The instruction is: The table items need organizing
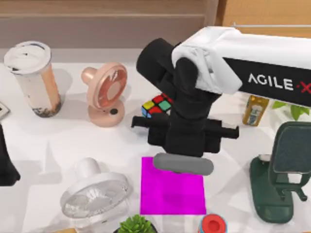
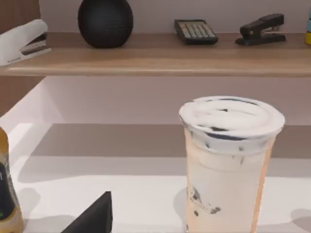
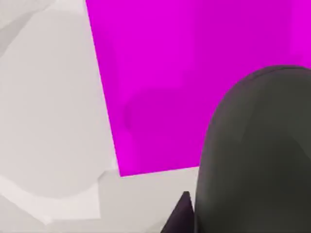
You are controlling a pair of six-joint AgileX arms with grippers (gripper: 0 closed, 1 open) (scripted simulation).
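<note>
My right gripper (image 1: 184, 154) hangs over the middle of the table (image 1: 43, 141), shut on the oval dark grey mouse (image 1: 186, 165), which hovers at the far edge of the magenta mat (image 1: 172, 189). Close up in the right wrist view, the mouse (image 3: 257, 150) hangs over the mat (image 3: 184, 73). The white-lidded cup (image 1: 34, 77) of brownish drink stands upright at the back left, and the left wrist view faces the cup (image 2: 228, 165). A silver-edged corner of the smartphone (image 1: 2, 110) peeks in at the left edge. My left arm (image 1: 7, 167) is parked at the left edge.
A pink fan (image 1: 106, 94) and a puzzle cube (image 1: 156, 105) stand behind the mat; a white fan (image 1: 95, 194) lies to its left. A green stand (image 1: 282, 170) and a yellow bottle (image 1: 255, 110) are at the right. A plant (image 1: 136, 225) and a red-capped item (image 1: 212, 224) sit at the front edge.
</note>
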